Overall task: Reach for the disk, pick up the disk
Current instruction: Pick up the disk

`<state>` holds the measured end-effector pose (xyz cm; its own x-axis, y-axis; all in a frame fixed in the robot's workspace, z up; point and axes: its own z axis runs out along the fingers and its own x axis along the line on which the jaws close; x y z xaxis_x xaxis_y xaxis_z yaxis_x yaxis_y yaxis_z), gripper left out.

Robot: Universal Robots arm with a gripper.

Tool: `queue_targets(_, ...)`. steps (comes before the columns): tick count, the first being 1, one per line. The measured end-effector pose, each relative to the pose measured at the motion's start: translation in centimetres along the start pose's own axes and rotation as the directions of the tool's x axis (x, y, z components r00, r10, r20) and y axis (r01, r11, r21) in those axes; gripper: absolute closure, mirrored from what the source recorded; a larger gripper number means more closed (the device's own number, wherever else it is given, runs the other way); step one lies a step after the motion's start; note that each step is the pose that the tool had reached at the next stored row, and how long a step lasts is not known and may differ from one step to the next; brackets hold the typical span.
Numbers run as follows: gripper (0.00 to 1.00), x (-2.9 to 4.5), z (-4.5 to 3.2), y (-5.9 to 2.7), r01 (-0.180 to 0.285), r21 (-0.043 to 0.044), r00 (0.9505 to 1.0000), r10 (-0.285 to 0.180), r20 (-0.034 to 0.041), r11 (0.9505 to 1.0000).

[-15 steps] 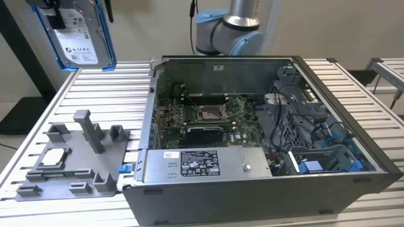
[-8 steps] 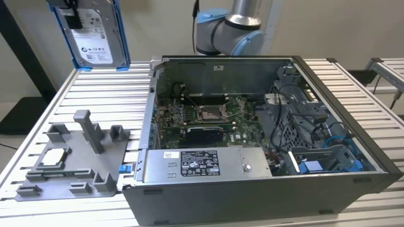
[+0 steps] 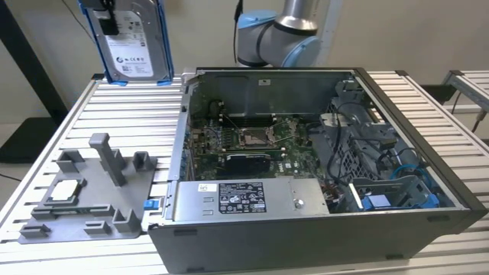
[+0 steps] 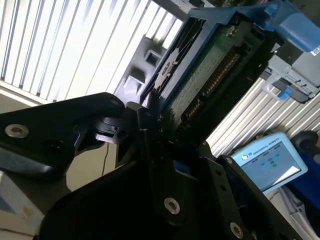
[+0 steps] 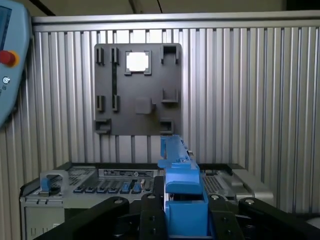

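Observation:
The disk (image 3: pixel 136 48) hangs upright in the air above the table's far corner at the exterior view's left, its white label facing the camera and blue rails along both long edges. My gripper (image 3: pixel 109 23) is shut on its upper part. In the second wrist view the black fingers (image 4: pixel 145 145) clamp the disk (image 4: pixel 200 80), whose green circuit board side shows. In the first wrist view the disk's blue rail (image 5: pixel 182 200) sits between the gripper's (image 5: pixel 184 220) black jaws.
An open computer case (image 3: pixel 428 172) lies on the slatted table, at the exterior view's right. A grey fixture plate (image 3: pixel 91 220) with posts and a small white-grey part (image 3: pixel 65 189) lies at the left. A teach pendant (image 4: pixel 272 160) lies beyond the table.

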<state>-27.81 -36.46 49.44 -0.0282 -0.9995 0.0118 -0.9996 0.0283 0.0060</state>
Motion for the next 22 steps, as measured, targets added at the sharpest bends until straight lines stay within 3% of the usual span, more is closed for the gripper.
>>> queue_targets(22, 1.00, -0.21, -0.06, -9.65, 0.007, -0.0019, 1.0000, -0.007, -0.0001, 1.0000)
